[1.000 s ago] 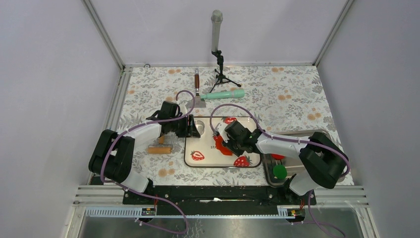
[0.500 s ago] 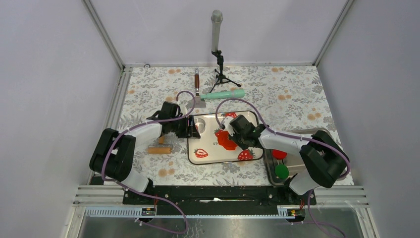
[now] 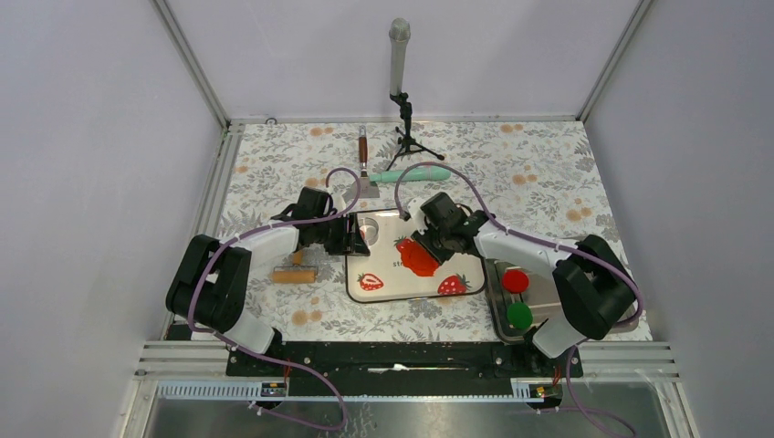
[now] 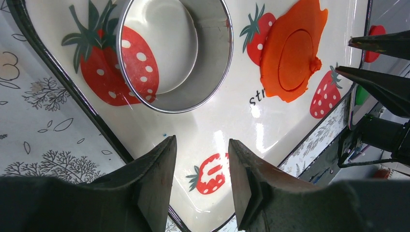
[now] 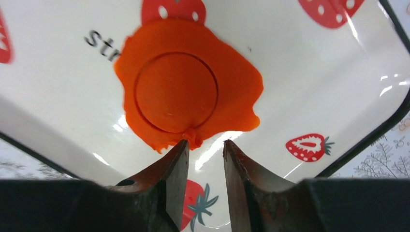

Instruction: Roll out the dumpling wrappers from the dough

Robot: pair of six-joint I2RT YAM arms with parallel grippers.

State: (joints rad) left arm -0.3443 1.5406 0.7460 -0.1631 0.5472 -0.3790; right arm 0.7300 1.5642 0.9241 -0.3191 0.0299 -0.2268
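Note:
The dough is a flat orange-red sheet on the strawberry-print tray. A round wrapper is cut into its middle and still sits inside the ragged sheet; the left wrist view shows it too. My right gripper is open and empty, and its tips are at the sheet's near edge beside a small raised nub. My left gripper is open and empty over the tray's left rim. The metal ring cutter stands just ahead of it.
A metal tray at the right holds a crimson disc and a green disc. A wooden block tool lies left of the strawberry tray. A scraper, a green rolling pin and a microphone stand are behind.
My right gripper has moved back and up off the dough, uncovering the sheet. The strawberry tray has shifted slightly right. The left arm has hardly moved.

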